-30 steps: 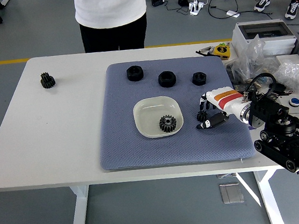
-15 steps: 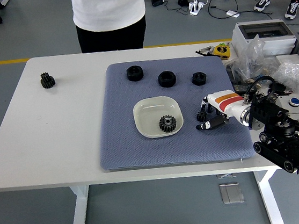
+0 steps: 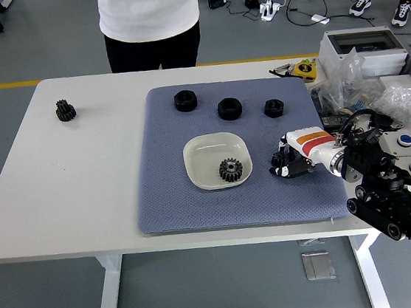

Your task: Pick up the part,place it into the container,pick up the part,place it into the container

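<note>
The right hand (image 3: 293, 163) sits low over the grey mat (image 3: 174, 202), near its right edge, with its fingers curled down around a small black part (image 3: 278, 162). It looks clamped on that part or very nearly so; the thumb side is hidden, so full contact can't be confirmed. Reaching in from the side suits a short, squat piece like this, since the fingers can cage it from both sides.

Just to the hand's left, mid-mat, the white dish (image 3: 196, 152) already holds one black gear (image 3: 230, 170) a little right of its centre, so one placement looks done. The dish sits close to the grasp, which should keep the carry short.

Along the mat's far edge three black nuts (image 3: 231, 108) lie in a row, well apart from the hand. A lone stepped gear (image 3: 64, 110) rests off the mat, toward the table's (image 3: 62, 200) far left corner. A person in a white top (image 3: 148, 8) stands at the far side, hands not in sight. No left arm shows.

Against a second ago, the fingers have drawn in tighter and the wrist has dropped closer to the mat; the dish, gear and nuts have not shifted.
</note>
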